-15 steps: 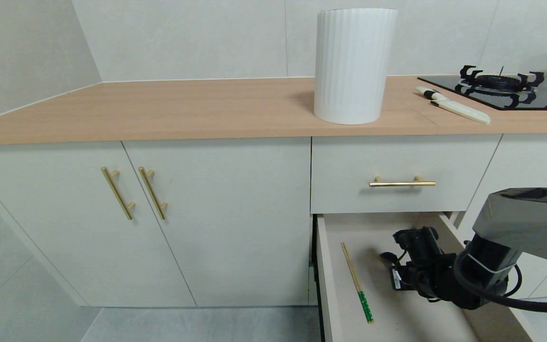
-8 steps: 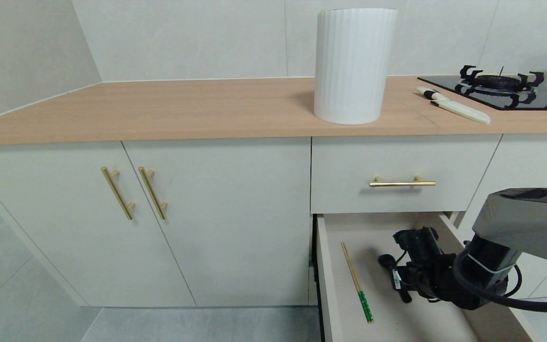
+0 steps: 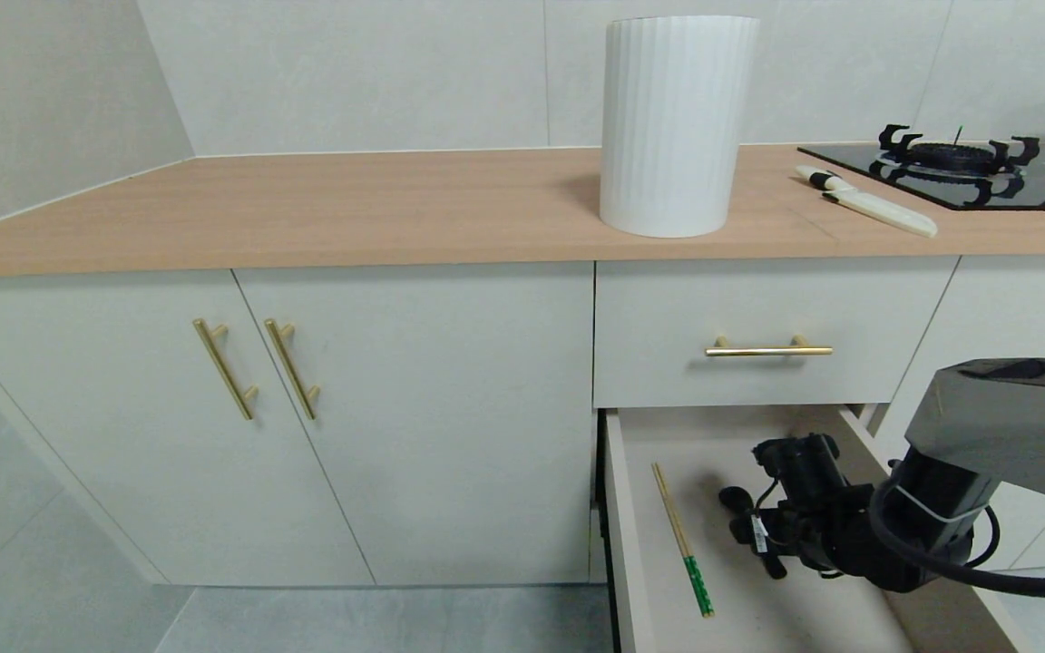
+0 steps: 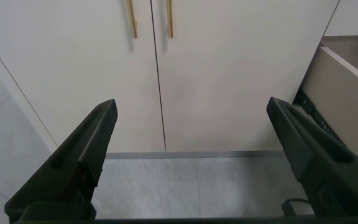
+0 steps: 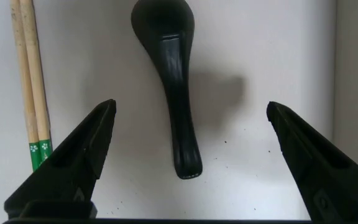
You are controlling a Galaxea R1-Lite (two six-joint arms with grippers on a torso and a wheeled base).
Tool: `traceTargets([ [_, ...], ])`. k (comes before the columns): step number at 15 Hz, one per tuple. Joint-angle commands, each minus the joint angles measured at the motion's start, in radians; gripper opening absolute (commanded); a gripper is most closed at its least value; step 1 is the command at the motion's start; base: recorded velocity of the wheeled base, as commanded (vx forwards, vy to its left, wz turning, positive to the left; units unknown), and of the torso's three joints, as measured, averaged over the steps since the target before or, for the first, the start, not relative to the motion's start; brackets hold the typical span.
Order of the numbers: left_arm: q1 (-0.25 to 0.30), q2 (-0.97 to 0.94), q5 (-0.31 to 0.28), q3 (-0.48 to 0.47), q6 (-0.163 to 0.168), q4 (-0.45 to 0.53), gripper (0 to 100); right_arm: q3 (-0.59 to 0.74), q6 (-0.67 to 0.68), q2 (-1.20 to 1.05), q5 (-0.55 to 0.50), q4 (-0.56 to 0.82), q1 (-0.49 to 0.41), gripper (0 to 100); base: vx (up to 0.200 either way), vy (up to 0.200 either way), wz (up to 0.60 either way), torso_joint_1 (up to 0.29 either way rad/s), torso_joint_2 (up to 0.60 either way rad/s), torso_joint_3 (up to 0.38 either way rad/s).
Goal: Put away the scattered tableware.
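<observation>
The right gripper hangs in the open pale drawer, fingers wide apart, holding nothing. Under it the black plastic spoon lies flat beside the wooden chopsticks with green ends — that step looks done. Farther off, a white knife lies on the wooden counter — fetch it next.

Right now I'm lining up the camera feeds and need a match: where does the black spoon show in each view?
Head view: the spoon lies on the floor of the open drawer, to the right of the chopsticks.
Right wrist view: the spoon is seen from straight above, on the drawer floor.
Left wrist view: faces the cupboard doors, outside the drawer.
Shared landmark: the green-tipped chopsticks, beside the spoon but not touching it.
</observation>
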Motion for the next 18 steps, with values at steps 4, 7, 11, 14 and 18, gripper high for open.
traceTargets([
  [4, 0.0, 0.0, 0.0, 0.0, 0.0, 0.0, 100, 0.079, -0.002, -0.201, -0.021, 0.011, 0.0, 100, 0.0, 0.0, 0.0, 0.0, 0.0, 0.0],
  [7, 0.0, 0.0, 0.0, 0.0, 0.0, 0.0, 100, 0.084, -0.002, -0.316, -0.014, 0.092, 0.002, 100, 0.0, 0.0, 0.0, 0.0, 0.0, 0.0],
  [11, 0.0, 0.0, 0.0, 0.0, 0.0, 0.0, 100, 0.075, 0.001, -0.506, 0.055, 0.313, 0.028, 100, 0.0, 0.0, 0.0, 0.0, 0.0, 0.0],
  [14, 0.0, 0.0, 0.0, 0.0, 0.0, 0.0, 100, 0.058, 0.002, -0.586, 0.072, 0.44, 0.072, 100, 0.0, 0.0, 0.0, 0.0, 0.0, 0.0],
  [18, 0.0, 0.0, 0.0, 0.0, -0.001, 0.0, 100, 0.061, 0.001, -0.595, 0.072, 0.451, 0.085, 100, 0.0, 0.0, 0.0, 0.0, 0.0, 0.0],
])
